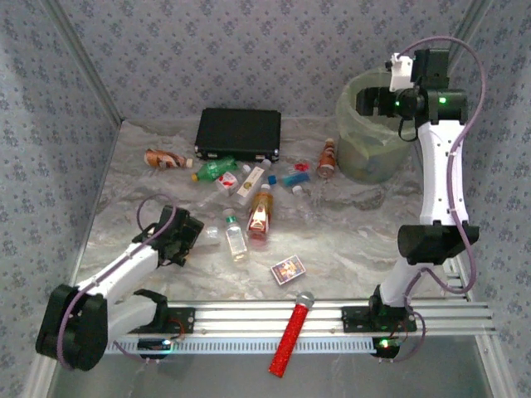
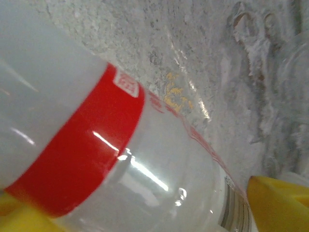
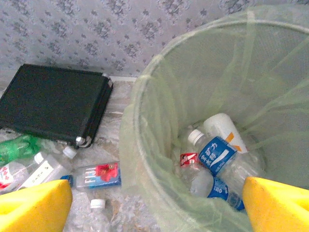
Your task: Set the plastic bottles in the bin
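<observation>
1. Left gripper [image 1: 192,235]: low over the table's near-left part. In the left wrist view its yellow fingertips [image 2: 277,200] stand wide apart on either side of a clear bottle with a red label band [image 2: 87,159], which lies aslant on the pale table surface [image 2: 203,58]. Whether the jaws press the bottle cannot be told.
2. Right gripper [image 1: 367,101]: raised over the mouth of the bin [image 1: 358,157] at the far right. Its jaws are spread wide and carry nothing; the right wrist view looks down between its fingers [image 3: 34,205] into the bin.
3. Bin interior: a blue-labelled clear bottle [image 3: 217,154], a second blue-labelled one [image 3: 215,187] below it, a white bottle with an orange mark [image 3: 223,126] and a small red-labelled bottle [image 3: 188,159] lie on the bottom, inside the thin bag liner [image 3: 145,101].
4. Bottles on the table: an orange-brown bottle [image 1: 163,158] far left; a green bottle [image 1: 216,168] just before the black case [image 1: 238,133]; a blue-capped bottle [image 1: 294,177]; an orange-brown bottle [image 1: 260,217] at centre; a clear white-capped bottle [image 1: 236,236] beside it; another orange-brown bottle [image 1: 328,157] just left of the bin.
5. Other items: a patterned card box [image 1: 288,269] and a red microphone [image 1: 290,336] at the near edge.
</observation>
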### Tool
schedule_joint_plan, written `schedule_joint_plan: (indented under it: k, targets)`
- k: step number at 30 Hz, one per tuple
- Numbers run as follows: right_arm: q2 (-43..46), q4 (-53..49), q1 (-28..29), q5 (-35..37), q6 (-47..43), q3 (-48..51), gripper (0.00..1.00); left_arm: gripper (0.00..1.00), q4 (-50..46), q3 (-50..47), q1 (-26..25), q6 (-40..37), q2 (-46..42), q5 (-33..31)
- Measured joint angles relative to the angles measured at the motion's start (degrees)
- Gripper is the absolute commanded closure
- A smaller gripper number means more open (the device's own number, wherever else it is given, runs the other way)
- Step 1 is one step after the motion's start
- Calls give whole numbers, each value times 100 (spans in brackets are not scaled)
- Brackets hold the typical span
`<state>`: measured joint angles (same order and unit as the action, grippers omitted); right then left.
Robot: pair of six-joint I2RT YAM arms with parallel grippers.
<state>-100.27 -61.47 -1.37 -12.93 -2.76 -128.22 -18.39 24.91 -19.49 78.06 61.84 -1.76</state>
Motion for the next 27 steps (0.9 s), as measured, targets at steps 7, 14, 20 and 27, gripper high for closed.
schedule_joint_plan:
  k: [7, 14, 20, 27]
  targets:
    - [752, 212, 68, -131, 79, 688, 7, 30, -66, 153, 0, -258, 170, -26]
    - [1626, 616, 186, -603, 258, 1637, 8, 40, -44, 551, 0, -623, -44, -131]
    - [1762, 721, 640, -767, 343, 1961, 8, 42, -289, 715, 0, -973, -385, -232]
    - [1759, 734, 892, -743, 343, 2083, 8, 2, -144, 761, -39, -1097, -133, 20]
